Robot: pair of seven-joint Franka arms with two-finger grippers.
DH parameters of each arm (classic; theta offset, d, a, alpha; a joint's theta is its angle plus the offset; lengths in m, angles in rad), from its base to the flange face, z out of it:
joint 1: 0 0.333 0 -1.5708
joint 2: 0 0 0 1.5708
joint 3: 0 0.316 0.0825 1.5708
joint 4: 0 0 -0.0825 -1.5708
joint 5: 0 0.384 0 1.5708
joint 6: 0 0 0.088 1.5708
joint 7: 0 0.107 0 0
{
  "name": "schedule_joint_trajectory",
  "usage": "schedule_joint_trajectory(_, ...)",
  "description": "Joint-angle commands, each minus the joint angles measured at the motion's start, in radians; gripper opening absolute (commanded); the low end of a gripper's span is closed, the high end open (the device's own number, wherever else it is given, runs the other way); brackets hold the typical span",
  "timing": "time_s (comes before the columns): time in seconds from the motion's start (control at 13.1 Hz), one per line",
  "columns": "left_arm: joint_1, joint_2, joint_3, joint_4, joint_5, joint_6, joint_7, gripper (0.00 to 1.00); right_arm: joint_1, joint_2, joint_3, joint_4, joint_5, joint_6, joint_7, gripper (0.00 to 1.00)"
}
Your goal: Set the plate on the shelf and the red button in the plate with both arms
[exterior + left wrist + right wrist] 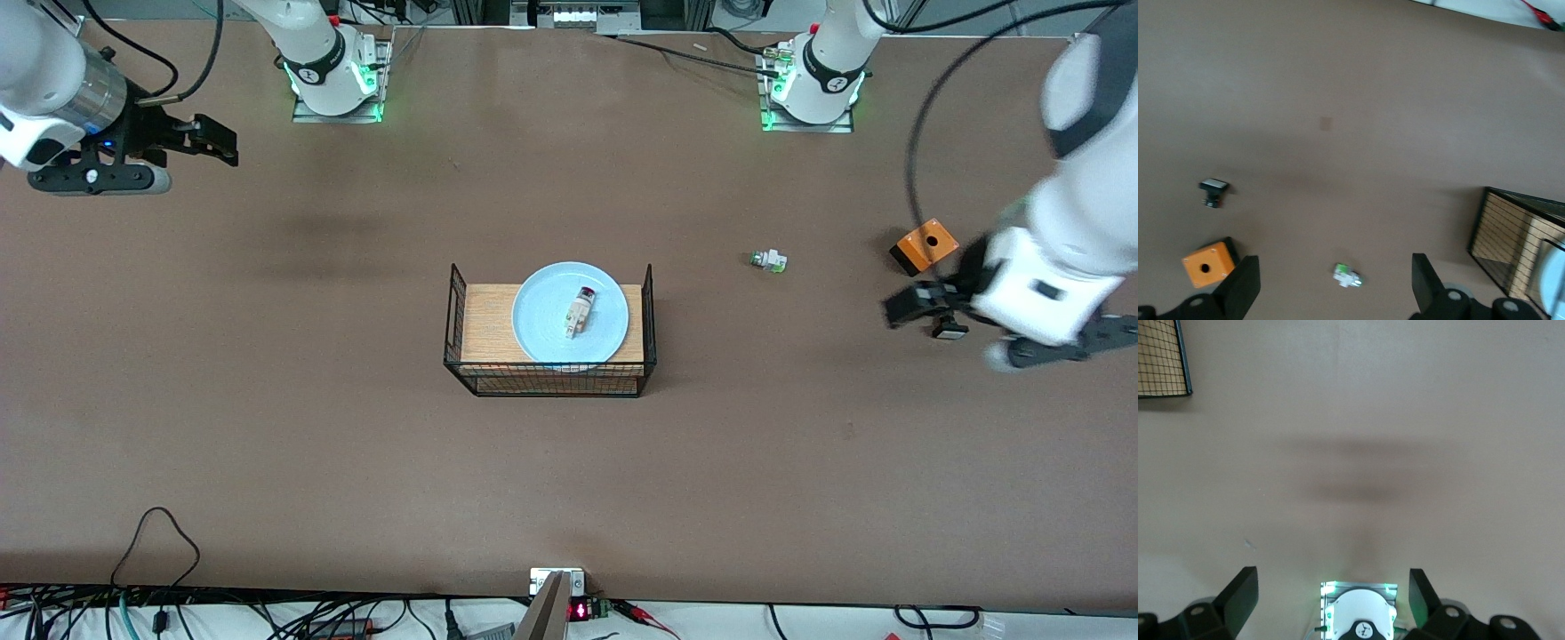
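The plate (570, 313) is seen resting on the wooden top of a black wire rack (550, 375) at mid-table, with the red button (579, 313) lying on its side on the plate. Toward the left arm's end, a small green-and-white part (768, 260) and an orange box (925, 246) are set on the table farther from the front camera, a black white-faced button (1213, 191) close by. The left gripper (917, 307) is held with fingers spread and empty over that end; the right gripper (209, 140) is likewise held parted and empty over the right arm's end.
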Motion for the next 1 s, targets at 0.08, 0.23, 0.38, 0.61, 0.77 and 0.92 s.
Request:
schedule_joint_trajectory(0.08,0.069,-0.063,-0.007,-0.038,-0.011,-0.016,0.168,1.00,-0.001,-0.034,0.014,-0.021,0.011,0.047,0.002,1.00)
schedule_joint_trajectory(0.23,0.072,-0.124,0.063,-0.113,-0.049,-0.001,0.269,1.00,-0.004,0.048,0.014,0.085,0.012,0.031,-0.009,1.00)
schedule_joint_trajectory(0.38,0.011,-0.166,0.201,-0.184,-0.150,0.017,0.326,1.00,-0.008,0.063,0.008,0.102,0.014,-0.011,-0.006,1.00)
schedule_joint_trajectory(0.61,-0.077,-0.282,0.297,-0.424,-0.150,0.196,0.330,1.00,0.000,0.065,0.013,0.110,0.011,0.000,-0.011,1.00)
schedule_joint_trajectory(0.77,-0.077,-0.312,0.292,-0.479,-0.152,0.206,0.330,1.00,-0.003,0.079,0.013,0.115,0.009,0.003,-0.011,1.00)
schedule_joint_trajectory(0.92,-0.079,-0.310,0.292,-0.451,-0.149,0.156,0.328,1.00,-0.001,0.112,0.013,0.165,0.011,-0.012,-0.015,1.00)
